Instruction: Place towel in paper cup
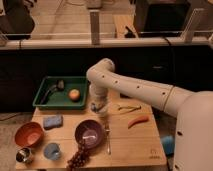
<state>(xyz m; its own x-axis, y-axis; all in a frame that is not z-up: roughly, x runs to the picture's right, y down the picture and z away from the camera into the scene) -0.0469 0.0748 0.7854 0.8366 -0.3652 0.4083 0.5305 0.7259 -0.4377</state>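
Observation:
My gripper [98, 104] hangs straight down from the white arm [135, 90] over the wooden table, just right of the green tray. A small whitish shape directly under it looks like the paper cup [101, 110], standing behind the purple bowl [90, 132]. The gripper hides most of the cup. I cannot make out the towel; it may be hidden at the gripper or in the cup.
The green tray [47, 102] holds an orange [74, 94] and a dark utensil. On the table are a blue sponge [52, 121], an orange bowl [28, 133], a metal cup [23, 155], a light-blue cup [51, 150], grapes [77, 156], a fork [107, 140] and a carrot [138, 121].

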